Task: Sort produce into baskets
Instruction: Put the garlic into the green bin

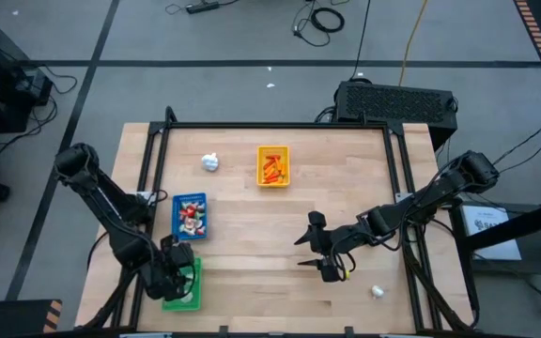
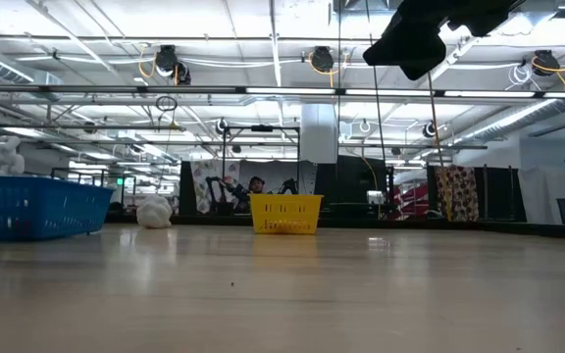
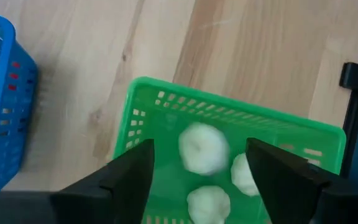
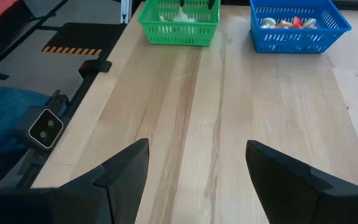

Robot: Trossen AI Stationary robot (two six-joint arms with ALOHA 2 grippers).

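Note:
My left gripper (image 1: 178, 274) hangs open over the green basket (image 3: 166, 106) at the table's near left, its fingers pointing steeply down. Two whitish garlic bulbs (image 3: 202, 147) lie on the basket's floor below the fingers, and a third is just falling from them. The blue basket (image 1: 189, 214) holds red-and-white pieces. The yellow basket (image 1: 272, 166) holds orange-red pieces. One garlic bulb (image 1: 210, 161) rests on the table left of the yellow basket. Another white piece (image 1: 378, 292) lies at the near right. My right gripper (image 1: 302, 251) hovers open above the table's middle right, nothing between its fingers.
A black frame (image 1: 280, 125) runs along the table's far and side edges. Bare wood lies between the baskets and my right gripper. In the low view the blue basket (image 2: 32, 206), the loose bulb (image 2: 153, 211) and the yellow basket (image 2: 285, 213) stand in a row.

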